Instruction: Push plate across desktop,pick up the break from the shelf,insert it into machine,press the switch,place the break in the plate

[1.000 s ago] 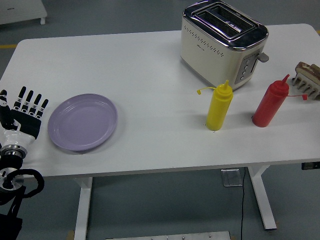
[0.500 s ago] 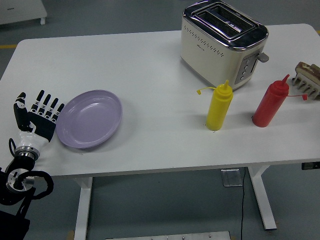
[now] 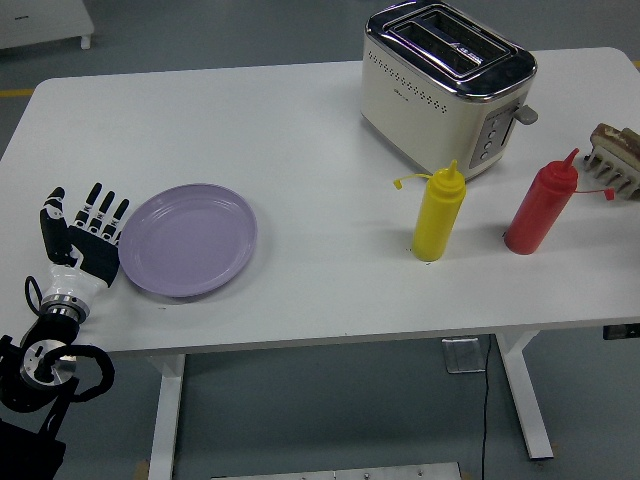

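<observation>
Plate [image 3: 188, 239]: lilac-purple, round, shallow, with a raised rim and a smooth, faintly glossy face. It lies flat on the near-left part of the table [image 3: 300, 140], a short way in from the near edge and well apart from everything on the right.

Left hand [image 3: 82, 238]: black, comes up over the near-left table edge. Palm is upright, fingers [image 3: 104, 209] straight and spread a little apart, holding nothing. The side of the hand sits right against the plate's left rim (touching, as far as this view shows).

Toaster [image 3: 447, 86]: cream body, chrome top with two long slots, at the far right of the table; a grey lever and a column of buttons face the right end.

Yellow squeeze bottle [image 3: 438, 213]: upright in front of the toaster, its cap hanging off to the left on a thin strap. Red squeeze bottle [image 3: 540, 206]: upright, right of the yellow one, the two clearly apart.

Rack [image 3: 616, 162]: pale, slotted, at the right table edge (partly cut off by the frame), with a brown bread slice [image 3: 622, 138] standing in it.

Table: white top, white legs, a dark cable trailing down near the right leg. Floor [image 3: 200, 30] is grey-blue.
</observation>
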You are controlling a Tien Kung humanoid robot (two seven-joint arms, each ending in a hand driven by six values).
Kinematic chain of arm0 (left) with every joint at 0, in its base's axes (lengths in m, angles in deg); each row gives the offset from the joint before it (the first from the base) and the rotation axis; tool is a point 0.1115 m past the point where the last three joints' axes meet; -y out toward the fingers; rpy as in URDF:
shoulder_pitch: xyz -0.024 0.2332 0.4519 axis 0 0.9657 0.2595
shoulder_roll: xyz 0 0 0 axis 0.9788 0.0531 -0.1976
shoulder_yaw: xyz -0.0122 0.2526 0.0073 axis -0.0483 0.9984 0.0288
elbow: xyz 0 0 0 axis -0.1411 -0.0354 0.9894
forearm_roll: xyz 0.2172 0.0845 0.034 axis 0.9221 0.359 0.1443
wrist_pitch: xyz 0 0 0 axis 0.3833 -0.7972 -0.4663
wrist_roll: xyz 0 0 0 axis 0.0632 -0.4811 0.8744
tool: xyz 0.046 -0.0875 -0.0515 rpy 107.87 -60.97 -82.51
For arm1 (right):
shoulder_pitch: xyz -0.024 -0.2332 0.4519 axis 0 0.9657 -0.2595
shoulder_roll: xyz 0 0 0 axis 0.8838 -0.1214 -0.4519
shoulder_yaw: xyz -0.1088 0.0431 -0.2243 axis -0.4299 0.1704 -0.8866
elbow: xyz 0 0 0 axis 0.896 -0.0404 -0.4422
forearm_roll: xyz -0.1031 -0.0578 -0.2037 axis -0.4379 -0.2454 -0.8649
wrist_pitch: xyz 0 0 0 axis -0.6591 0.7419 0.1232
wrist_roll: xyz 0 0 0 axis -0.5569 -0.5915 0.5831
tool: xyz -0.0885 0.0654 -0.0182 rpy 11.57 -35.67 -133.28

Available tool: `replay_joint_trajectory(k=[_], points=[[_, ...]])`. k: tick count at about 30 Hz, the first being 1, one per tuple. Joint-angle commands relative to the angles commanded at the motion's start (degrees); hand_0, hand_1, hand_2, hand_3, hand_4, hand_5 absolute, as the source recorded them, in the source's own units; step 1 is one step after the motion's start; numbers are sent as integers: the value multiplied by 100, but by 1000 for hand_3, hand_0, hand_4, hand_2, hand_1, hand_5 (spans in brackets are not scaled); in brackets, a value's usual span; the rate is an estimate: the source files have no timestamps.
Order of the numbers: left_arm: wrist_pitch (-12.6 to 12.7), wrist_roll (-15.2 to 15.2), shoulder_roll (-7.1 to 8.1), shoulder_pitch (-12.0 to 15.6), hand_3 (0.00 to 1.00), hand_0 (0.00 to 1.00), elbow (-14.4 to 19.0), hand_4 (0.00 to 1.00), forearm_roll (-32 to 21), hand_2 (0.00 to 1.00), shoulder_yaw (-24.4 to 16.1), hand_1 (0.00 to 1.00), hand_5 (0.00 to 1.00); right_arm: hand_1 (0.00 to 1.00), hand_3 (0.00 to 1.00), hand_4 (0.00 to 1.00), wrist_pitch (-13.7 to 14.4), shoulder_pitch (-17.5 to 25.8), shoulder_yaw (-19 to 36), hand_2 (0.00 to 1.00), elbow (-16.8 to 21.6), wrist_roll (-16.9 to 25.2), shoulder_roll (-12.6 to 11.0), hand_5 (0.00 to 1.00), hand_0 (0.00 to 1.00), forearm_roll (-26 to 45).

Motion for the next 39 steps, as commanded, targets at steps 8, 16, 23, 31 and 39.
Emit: replay_joint_trajectory(k=[8, 16, 23, 31, 39], points=[[-44, 12, -47, -115, 932, 920, -58, 640, -62, 998, 244, 950, 998, 832, 817, 739, -315, -174, -361, 836, -106, -257, -149, 278, 887, -1595], [-74, 15, -118, -288, 924, 911, -127, 642, -151, 998, 622, 946, 998, 841, 837, 743, -559, -342, -635, 847, -250, -395, -217, 266, 898, -3130], [-88, 10, -211, -456, 921, 911, -177, 642, -249, 998, 1041, 944, 998, 841, 836, 745, -629, -524, -860, 846, -417, -452, -225, 258, 898, -4391], [-110, 11, -320, -677, 920, 909, -205, 644, -340, 998, 1484, 941, 998, 819, 827, 746, -604, -773, -1121, 833, -686, -505, -196, 255, 858, -5221], [-123, 13, -388, -807, 916, 906, -196, 647, -406, 995, 1818, 938, 998, 664, 708, 717, -538, -1002, -1342, 659, -991, -526, -123, 220, 635, -5389]])
